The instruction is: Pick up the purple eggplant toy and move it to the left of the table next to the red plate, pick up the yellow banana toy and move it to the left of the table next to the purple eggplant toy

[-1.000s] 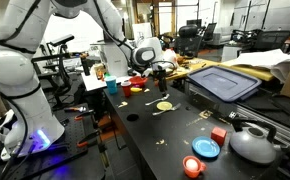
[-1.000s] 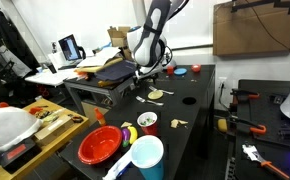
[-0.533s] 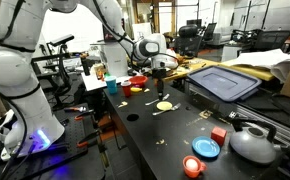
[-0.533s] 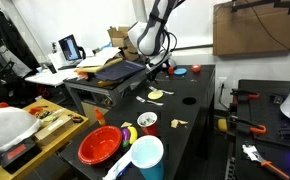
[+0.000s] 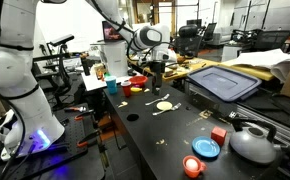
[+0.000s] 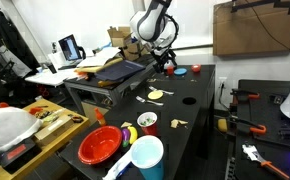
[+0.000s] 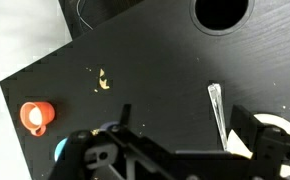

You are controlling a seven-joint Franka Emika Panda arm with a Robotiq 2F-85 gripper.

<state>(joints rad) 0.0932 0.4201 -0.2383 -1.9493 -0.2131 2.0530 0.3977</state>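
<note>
My gripper point(image 5: 157, 72) point(image 6: 164, 63) hangs above the middle of the black table point(image 5: 155, 140) point(image 6: 191, 108). In the wrist view its jaws point(image 7: 185, 140) are open with nothing between them. The red plate point(image 5: 137, 82) point(image 6: 99, 144) lies at one end of the table. The yellow banana toy point(image 5: 134, 91) point(image 6: 131, 132) lies right beside the plate, well away from the gripper. I can make out the purple eggplant toy against the black top.
A pale round disc point(image 5: 164, 104) point(image 6: 156, 95) point(image 7: 277, 128) and a clear utensil point(image 7: 215, 105) lie below the gripper. A blue plate point(image 5: 206, 148), an orange cup point(image 5: 192, 166) point(image 7: 35, 115), a red cube point(image 5: 218, 134) and a grey kettle point(image 5: 253, 143) stand at the other end. A blue cup point(image 6: 145, 156) stands by the red plate.
The gripper has lifted away from the tabletop and shifted a little along the table, away from the red plate. Nothing on the table has moved.
</note>
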